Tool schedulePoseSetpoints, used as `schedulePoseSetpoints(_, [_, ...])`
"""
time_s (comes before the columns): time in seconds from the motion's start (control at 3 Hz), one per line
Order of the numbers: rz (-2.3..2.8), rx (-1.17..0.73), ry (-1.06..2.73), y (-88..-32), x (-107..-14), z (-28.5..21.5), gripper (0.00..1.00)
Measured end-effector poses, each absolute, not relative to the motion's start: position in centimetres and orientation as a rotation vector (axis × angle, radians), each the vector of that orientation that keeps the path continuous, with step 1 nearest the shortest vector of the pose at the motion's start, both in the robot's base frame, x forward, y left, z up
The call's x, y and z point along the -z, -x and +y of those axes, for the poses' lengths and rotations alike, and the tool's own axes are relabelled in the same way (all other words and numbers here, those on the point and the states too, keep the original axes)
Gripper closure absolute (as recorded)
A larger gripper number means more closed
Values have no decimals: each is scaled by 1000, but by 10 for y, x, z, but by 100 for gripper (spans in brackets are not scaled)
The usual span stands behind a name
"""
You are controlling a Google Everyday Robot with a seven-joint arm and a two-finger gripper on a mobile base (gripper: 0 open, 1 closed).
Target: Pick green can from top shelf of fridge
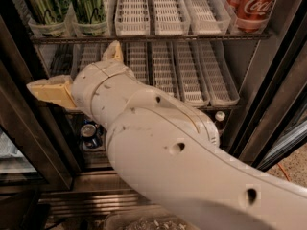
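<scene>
Two green cans point(42, 5) point(88, 4) stand side by side at the left front of the top shelf point(158, 37), in white slotted trays with clear lips. My gripper point(72, 65) is open and empty, below that shelf at the level of the second rack. One tan finger point(50, 92) points left and the other point(114, 52) points up towards the shelf edge. The gripper is under and slightly right of the green cans, apart from them. The fridge's dark door frame point(29, 123) runs down the left.
A red Coca-Cola can point(252, 6) stands at the right end of the top shelf. A smaller blue can point(89, 133) sits on a lower rack behind my arm. A small white-capped bottle point(219, 117) stands low right. The dark frame point(278, 85) borders the right. My arm fills the foreground.
</scene>
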State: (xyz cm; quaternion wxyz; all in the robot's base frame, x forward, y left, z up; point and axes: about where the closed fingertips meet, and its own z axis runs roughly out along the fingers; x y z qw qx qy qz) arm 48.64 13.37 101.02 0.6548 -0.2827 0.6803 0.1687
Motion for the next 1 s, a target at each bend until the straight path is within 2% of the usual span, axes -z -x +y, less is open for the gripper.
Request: schedulePoseSetpoints(1.0, [1427, -400, 444, -501, -1044, 160, 0])
